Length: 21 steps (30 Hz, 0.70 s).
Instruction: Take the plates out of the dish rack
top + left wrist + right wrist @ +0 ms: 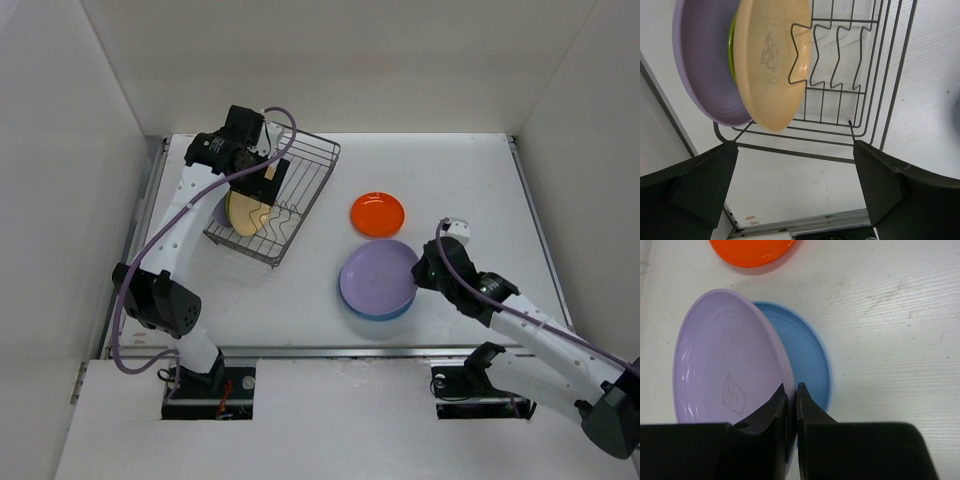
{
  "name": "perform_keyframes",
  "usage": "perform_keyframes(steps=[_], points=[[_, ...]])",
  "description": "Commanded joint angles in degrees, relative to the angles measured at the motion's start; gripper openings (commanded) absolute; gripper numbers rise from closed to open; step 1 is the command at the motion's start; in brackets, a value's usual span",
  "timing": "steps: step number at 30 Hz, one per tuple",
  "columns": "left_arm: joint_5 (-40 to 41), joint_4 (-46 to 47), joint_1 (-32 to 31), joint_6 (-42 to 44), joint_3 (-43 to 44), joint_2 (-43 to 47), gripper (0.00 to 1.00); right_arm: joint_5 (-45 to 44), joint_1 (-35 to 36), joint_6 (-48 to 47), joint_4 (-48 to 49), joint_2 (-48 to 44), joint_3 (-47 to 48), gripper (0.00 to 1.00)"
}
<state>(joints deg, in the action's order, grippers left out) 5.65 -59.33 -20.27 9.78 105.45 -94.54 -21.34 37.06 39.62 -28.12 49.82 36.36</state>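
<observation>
1. Nearest, the right gripper (790,399) is pinching the rim of a round lavender plastic plate (725,360), which is lying over a round blue plastic plate (807,360) on the white table (900,315).
2. Beyond, a small round orange plastic plate (377,213) is sitting flat on the table.
3. Farthest, the left gripper (795,150) is hovering wide open at the rectangular dark wire dish rack (300,190), where a round cream-yellow plastic plate (770,65), a lime-green plate (732,50) and a second lavender plate (700,65) are standing on edge.

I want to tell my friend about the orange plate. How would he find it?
Look at the white table, to the right of the dark wire dish rack. The orange plate lies flat there alone, just beyond the lavender plate and blue plate. It is smaller than both.
</observation>
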Motion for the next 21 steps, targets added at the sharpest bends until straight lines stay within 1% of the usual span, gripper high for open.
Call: perform_keyframes(steps=[1, 2, 3, 5, 6, 9, 10, 11, 13, 18, 21], points=[[0.3, 1.6, 0.1, 0.7, -0.8, 2.8, 1.0, -3.2, -0.1, 2.3, 7.7, 3.9, -0.8, 0.11], [0.3, 1.6, 0.1, 0.7, -0.8, 2.8, 1.0, -3.2, -0.1, 2.3, 7.7, 5.0, -0.8, 0.13], [0.8, 1.6, 0.1, 0.7, -0.8, 2.8, 1.0, -3.2, -0.1, 2.3, 8.3, 6.1, -0.8, 0.18], [0.2, 1.6, 0.1, 0.7, -0.8, 2.8, 1.0, -3.2, -0.1, 2.3, 8.3, 9.0, -0.8, 0.22], [-0.4, 1.6, 0.1, 0.7, -0.8, 2.8, 1.0, -2.7, -0.1, 2.3, 7.8, 9.8, -0.8, 0.31], [-1.2, 1.0, 0.1, 1.3, -0.8, 2.8, 1.0, -1.2, -0.1, 2.3, 6.7, 12.3, 0.4, 0.43], [-1.2, 1.0, 0.1, 1.3, -0.2, 2.8, 1.0, -1.2, -0.1, 3.2, 6.2, 12.8, 1.1, 0.58], [-1.2, 1.0, 0.1, 1.3, -0.2, 2.8, 1.0, -1.9, -0.1, 3.2, 6.1, 13.4, 1.6, 0.63], [-1.7, 1.0, 0.1, 1.3, -0.2, 3.3, 1.0, -1.9, -0.1, 4.6, 4.2, 14.9, 2.3, 0.71], [-1.7, 0.4, 0.1, 2.3, -0.2, 3.3, 1.0, -2.6, -0.1, 6.9, 1.2, 17.3, 4.2, 0.73], [-1.7, 0.4, 0.1, 3.6, -0.8, 3.3, 1.0, -2.6, -0.1, 7.5, 0.7, 16.8, 4.2, 0.73]])
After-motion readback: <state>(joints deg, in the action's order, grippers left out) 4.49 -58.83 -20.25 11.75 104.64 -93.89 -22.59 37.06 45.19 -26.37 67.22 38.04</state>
